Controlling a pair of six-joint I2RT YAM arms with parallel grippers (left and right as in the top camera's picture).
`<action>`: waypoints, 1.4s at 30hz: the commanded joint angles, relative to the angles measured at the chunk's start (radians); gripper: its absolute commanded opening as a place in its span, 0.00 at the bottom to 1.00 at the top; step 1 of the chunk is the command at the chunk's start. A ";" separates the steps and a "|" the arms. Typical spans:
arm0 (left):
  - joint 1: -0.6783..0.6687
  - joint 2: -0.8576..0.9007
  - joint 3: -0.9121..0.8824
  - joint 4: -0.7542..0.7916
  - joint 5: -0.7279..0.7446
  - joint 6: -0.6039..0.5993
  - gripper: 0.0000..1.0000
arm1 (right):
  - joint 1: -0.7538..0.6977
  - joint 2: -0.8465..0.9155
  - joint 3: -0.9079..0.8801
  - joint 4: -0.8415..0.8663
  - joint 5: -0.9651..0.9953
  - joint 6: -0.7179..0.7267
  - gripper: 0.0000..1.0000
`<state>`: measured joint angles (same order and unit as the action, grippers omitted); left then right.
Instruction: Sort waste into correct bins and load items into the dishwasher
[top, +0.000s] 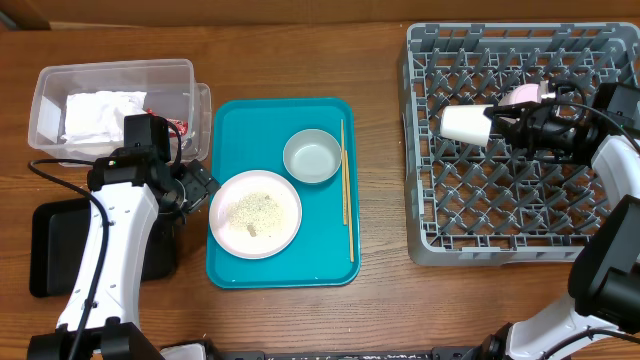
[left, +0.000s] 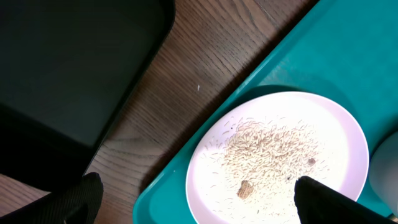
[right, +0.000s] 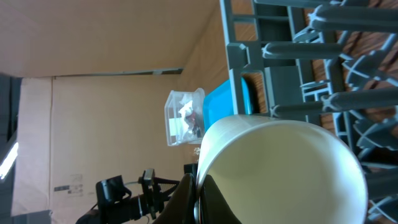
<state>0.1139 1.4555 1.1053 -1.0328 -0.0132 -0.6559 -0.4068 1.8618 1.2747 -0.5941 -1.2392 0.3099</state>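
My right gripper (top: 500, 120) is shut on the rim of the white cup (top: 465, 124) and holds it on its side over the grey dish rack (top: 425, 200); the cup is large in the right wrist view (right: 280, 174). A small pink plate (top: 520, 96) stands in the rack behind it. My left gripper (top: 205, 188) is open at the left edge of the large plate (top: 255, 212), which carries rice crumbs (left: 273, 149). The bowl (top: 312, 157) and chopsticks (top: 346, 190) lie on the teal tray (top: 330, 265). The napkin (top: 100, 115) and red wrapper (top: 178, 126) are in the clear tub (top: 45, 90).
The black tray (top: 50, 250) lies at the front left, partly under my left arm, and shows in the left wrist view (left: 68, 68). Bare wooden table lies between the teal tray and the rack.
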 joint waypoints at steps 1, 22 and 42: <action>0.004 -0.003 0.000 -0.002 0.004 -0.014 1.00 | -0.010 0.006 -0.006 0.007 0.037 -0.001 0.04; 0.004 -0.003 0.000 -0.002 0.004 -0.014 1.00 | -0.070 0.019 0.000 -0.098 0.297 -0.003 0.09; 0.004 -0.003 0.000 -0.003 0.004 -0.014 1.00 | -0.039 -0.168 0.258 -0.504 0.706 -0.026 0.27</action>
<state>0.1139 1.4555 1.1053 -1.0328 -0.0132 -0.6559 -0.4797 1.7439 1.5040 -1.0958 -0.5690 0.2901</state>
